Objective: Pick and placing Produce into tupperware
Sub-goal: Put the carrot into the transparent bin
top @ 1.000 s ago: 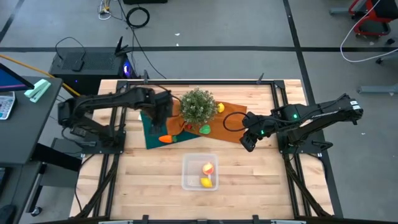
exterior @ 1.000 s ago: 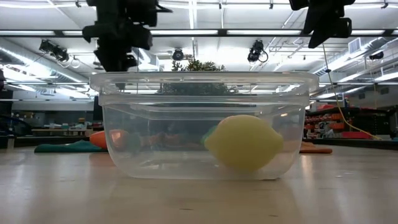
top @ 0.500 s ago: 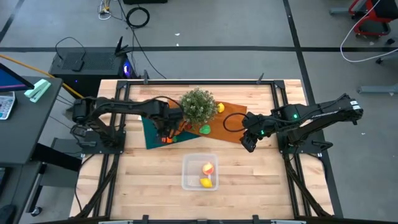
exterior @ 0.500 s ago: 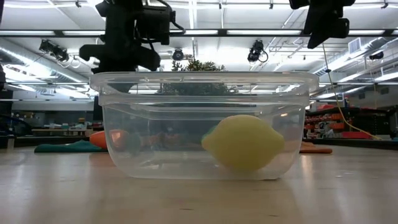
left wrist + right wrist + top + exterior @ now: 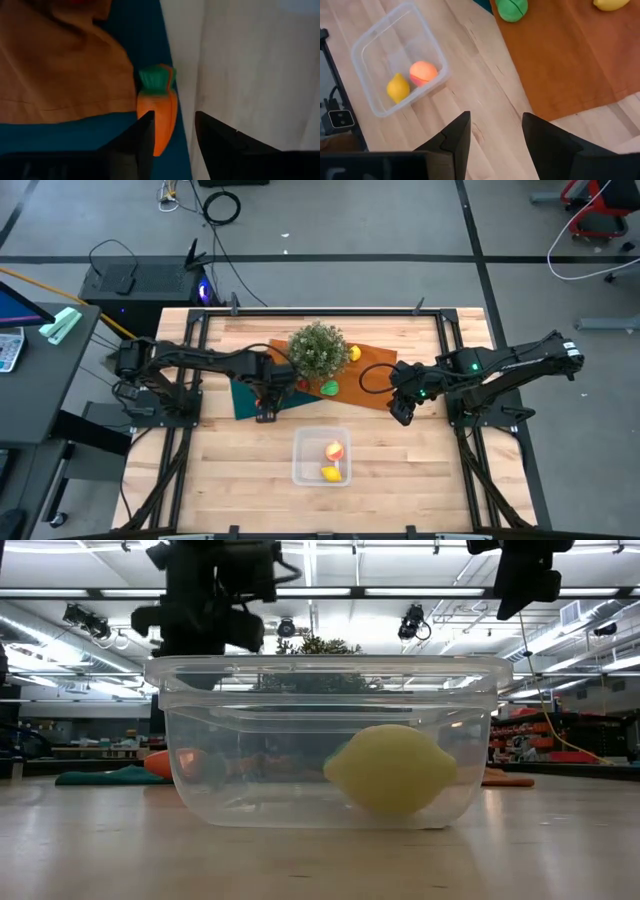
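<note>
The left gripper [image 5: 172, 132] is low over the small orange toy carrot with a green top [image 5: 159, 112], which lies on the dark teal cloth [image 5: 75, 137] at its edge beside the bare wooden table [image 5: 230, 480]. Its dark fingers [image 5: 137, 137] stand apart on either side of the carrot's tip; contact cannot be told. The clear, shallow rectangular plastic box [image 5: 321, 457] sits near the table's front edge and holds a yellow lemon-like toy [image 5: 330, 472] and a peach-coloured toy fruit [image 5: 334, 450]. A green toy piece [image 5: 329, 388] and a second yellow piece [image 5: 354, 353] lie on the orange-brown cloth [image 5: 375, 365] beside the bushy green plant [image 5: 318, 350]. The right gripper [image 5: 492, 132] hangs parted and empty above the table, right of the box
</note>
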Available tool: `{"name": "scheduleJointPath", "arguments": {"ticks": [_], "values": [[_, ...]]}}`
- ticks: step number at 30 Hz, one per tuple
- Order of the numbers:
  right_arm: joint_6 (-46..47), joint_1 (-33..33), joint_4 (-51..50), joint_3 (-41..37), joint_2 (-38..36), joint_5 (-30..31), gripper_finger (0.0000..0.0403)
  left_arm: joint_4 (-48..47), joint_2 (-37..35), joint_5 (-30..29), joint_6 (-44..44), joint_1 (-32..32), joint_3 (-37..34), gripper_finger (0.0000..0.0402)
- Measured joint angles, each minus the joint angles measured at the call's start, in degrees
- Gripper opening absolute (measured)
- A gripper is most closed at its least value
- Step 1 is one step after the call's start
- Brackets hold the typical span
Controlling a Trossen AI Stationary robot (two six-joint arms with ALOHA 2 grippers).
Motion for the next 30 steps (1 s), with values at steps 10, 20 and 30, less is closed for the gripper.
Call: {"name": "scheduleJointPath", "arguments": {"ticks": [10,20,30], "values": [[2.93,0.0,0.02,0.0,0.0,-0.02,0.0146,3.57,0.0,-0.11,-2.56,1.72,-6.76,0.0242],[5.81,0.0,0.04,0.0,0.0,-0.24,0.0146,8.99,-0.02,-0.24,-2.32,1.72,-11.4,0.0329],[5.92,0.0,0.07,0.0,0.0,-0.22,0.0146,12.43,-0.04,-2.87,0.14,1.67,-13.18,0.0352]]}}
